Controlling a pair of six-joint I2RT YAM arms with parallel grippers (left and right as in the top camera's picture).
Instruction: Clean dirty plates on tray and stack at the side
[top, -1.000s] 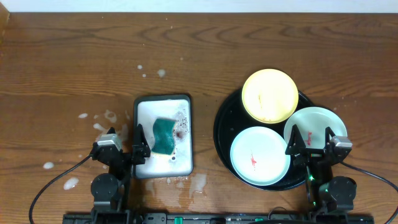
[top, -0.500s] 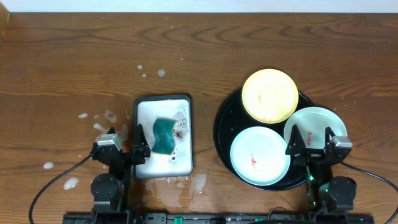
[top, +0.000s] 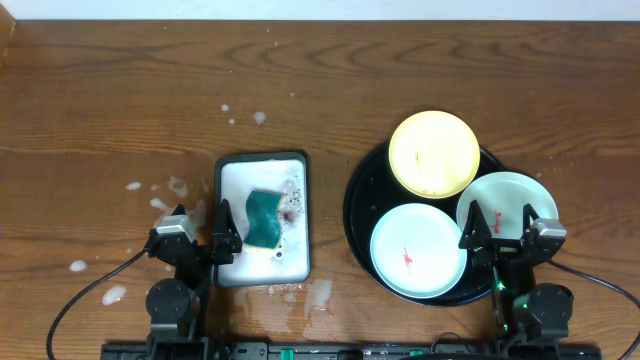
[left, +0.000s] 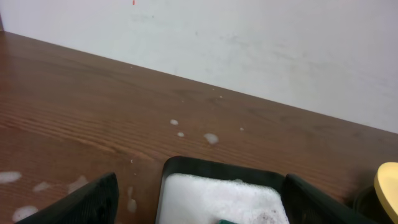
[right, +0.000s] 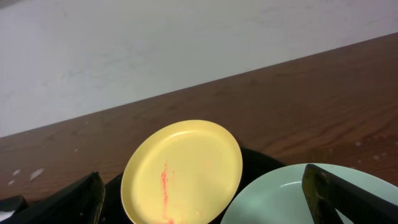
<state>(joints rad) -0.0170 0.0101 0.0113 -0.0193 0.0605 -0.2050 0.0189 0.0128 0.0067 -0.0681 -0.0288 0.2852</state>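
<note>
Red-smeared yellow plate (top: 433, 153), blue-green plate (top: 418, 250) and mint plate (top: 508, 190) are lying uncleaned on the black tray (top: 360, 190), while left pincer (top: 200, 218) and right pincer (top: 503, 220) are hanging wide and empty, likely readying for the sponge (top: 263, 218).

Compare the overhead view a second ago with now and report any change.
Nothing visibly changed. The left gripper and right gripper remain open; the yellow plate, blue-green plate and mint plate stay on the black tray, the sponge on the small white tray.

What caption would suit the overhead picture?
Yellow plate, blue plate, mint plate on black tray; green sponge in soapy white tray.
</note>
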